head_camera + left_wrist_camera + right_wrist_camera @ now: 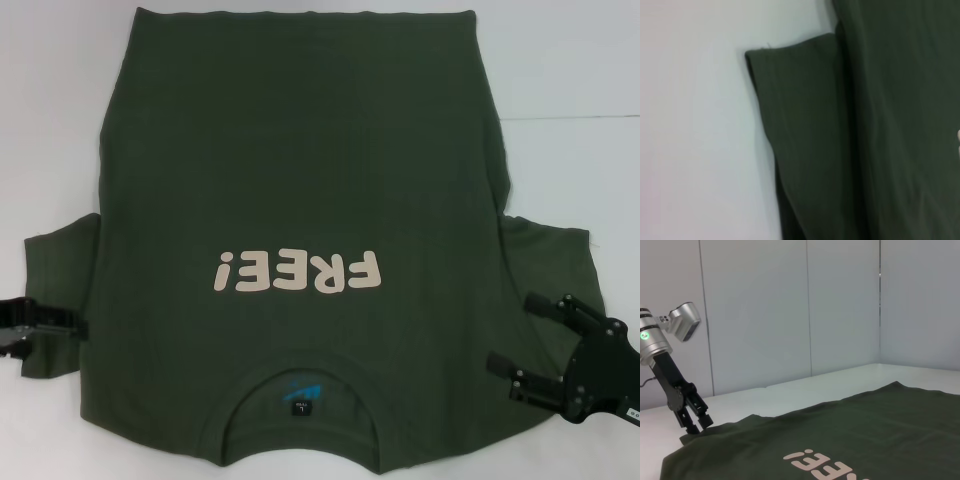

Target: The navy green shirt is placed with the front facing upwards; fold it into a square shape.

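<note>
Across white table (560, 90): flat, seemingly cotton shirt (300, 170)

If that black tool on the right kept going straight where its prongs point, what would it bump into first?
Most likely the navy green shirt: the right tool is open, prongs aimed inward over the near sleeve. Its height above the cloth is unclear.

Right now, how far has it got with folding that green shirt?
Barely started. The navy green shirt lies flat, lettering up, with no fold made. In hand: the left gripper sits at one sleeve's edge, and the right gripper, fingers open, hovers at the other sleeve. Left to do: every fold needed to make a square.
</note>
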### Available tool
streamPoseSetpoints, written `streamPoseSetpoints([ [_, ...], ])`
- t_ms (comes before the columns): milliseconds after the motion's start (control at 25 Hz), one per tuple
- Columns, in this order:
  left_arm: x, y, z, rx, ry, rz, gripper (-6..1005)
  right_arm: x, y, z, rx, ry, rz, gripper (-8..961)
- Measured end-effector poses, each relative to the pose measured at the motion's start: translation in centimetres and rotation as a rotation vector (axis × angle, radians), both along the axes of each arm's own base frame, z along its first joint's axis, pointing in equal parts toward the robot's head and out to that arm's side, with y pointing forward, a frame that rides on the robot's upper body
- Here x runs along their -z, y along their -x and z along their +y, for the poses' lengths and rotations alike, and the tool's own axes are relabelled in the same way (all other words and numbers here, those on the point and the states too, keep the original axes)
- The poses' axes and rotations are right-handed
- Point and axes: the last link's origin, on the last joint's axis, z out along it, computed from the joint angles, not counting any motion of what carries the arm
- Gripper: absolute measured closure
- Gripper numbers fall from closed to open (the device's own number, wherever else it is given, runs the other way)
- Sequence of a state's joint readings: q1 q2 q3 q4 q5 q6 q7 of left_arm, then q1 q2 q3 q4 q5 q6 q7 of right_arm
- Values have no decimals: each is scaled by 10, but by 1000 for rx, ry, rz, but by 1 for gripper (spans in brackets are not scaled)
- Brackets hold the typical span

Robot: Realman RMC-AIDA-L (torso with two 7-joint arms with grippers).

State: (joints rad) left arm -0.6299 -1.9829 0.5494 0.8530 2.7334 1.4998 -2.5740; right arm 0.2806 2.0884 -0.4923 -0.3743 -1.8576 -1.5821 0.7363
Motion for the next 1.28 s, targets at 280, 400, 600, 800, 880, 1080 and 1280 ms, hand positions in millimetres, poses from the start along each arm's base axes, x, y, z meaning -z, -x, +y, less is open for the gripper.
streamPoseSetpoints([
  [280,2,-1,2,9,31,47,67,0,1,2,-3,-1,0,26],
  [400,3,-2,2,13,36,45,67,0,1,2,-3,-1,1,26],
  [600,4,-6,3,17,45,27,67,0,1,2,-3,-2,1,26],
  [800,7,-9,4,24,53,-5,68,0,1,2,-3,-3,-1,26],
  [880,7,-8,5,21,50,6,68,0,1,2,-3,-3,-1,26],
  [1080,5,-6,6,17,38,20,68,-1,1,2,-3,-3,-2,26],
  [1280,5,-3,5,10,48,48,69,0,1,3,-3,-3,-2,26],
])
